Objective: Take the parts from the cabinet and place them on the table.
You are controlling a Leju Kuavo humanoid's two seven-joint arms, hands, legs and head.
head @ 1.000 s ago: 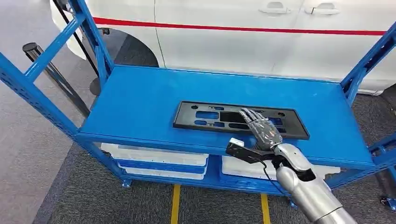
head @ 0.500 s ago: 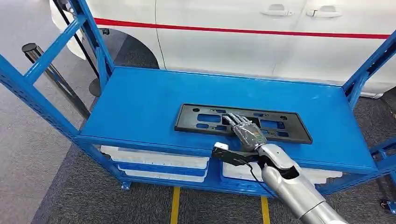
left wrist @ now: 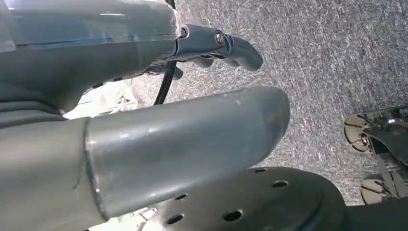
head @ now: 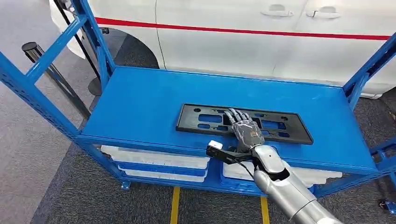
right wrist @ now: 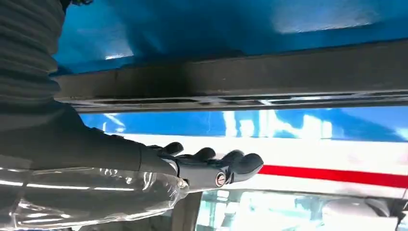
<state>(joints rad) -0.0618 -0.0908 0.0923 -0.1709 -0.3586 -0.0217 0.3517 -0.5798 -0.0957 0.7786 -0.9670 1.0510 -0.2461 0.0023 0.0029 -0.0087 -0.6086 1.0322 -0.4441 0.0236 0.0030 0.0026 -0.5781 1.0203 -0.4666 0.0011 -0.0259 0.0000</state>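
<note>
Shelf rack (head: pixel 140 100): uniform bright blue, uprights punched with a row of small holes. On it, a matte black slotted plate (head: pixel 205 119). My right hand (head: pixel 245 130): dark grey fingers under clear film, silver forearm. Behind the rack, a white car body (head: pixel 224 42) with one red stripe. Under the rack, white trays (head: pixel 154 161), grey speckled carpet (head: pixel 84 200), yellow floor lines (head: pixel 175 203).

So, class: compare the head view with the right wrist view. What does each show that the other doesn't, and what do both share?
Head view only: the whole black plate lying flat, the white trays beneath, the car doors. Right wrist view only: the plate edge-on, with the fingers spread apart from it. Both: the right hand, the blue shelf, the car's red stripe.
</note>
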